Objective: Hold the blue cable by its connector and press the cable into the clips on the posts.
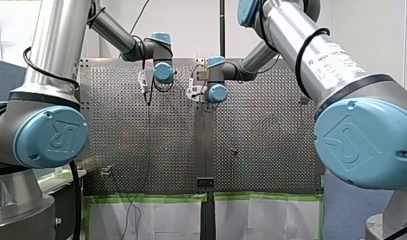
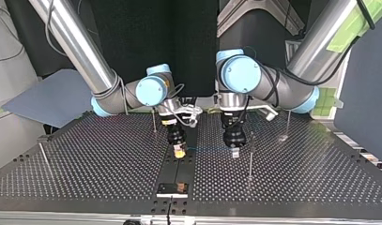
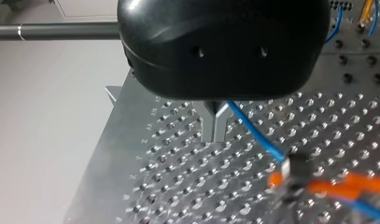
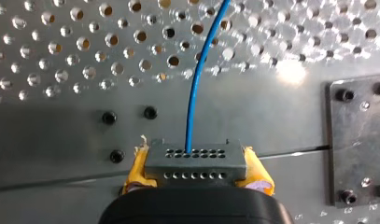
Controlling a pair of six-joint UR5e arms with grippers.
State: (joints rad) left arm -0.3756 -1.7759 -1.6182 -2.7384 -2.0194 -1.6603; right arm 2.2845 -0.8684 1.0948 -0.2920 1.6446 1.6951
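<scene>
The connector (image 4: pixel 195 163), a grey rectangular block with two rows of small round holes in its face, is clamped between the yellow pads (image 4: pixel 137 169) of my right claw (image 4: pixel 195 156). The pads are pressed against its two short sides. The blue cable (image 4: pixel 193 93), thin, smooth and round in section, leaves one hole of the upper row. It is led ahead of the claw across the worktop (image 2: pixel 85 164), a metal sheet pierced with a regular grid of round holes.

In the top view the cable is stretched in a nearly straight, level line just above the worktop, from my right claw to my left claw (image 3: pixel 214 135). The flat metal fingers (image 3: pixel 207 126) of my left claw, set under a rounded black housing, are drawn together, and the cable is gripped between them. From there it slopes away to the connector.

A thin upright metal post (image 2: pixel 250 161) is located just beside my left claw in the top view, on the side away from my right claw. Further posts of the same kind are set well apart, nearer the worktop's edges. Whether clips are fitted to them cannot be told.
</scene>
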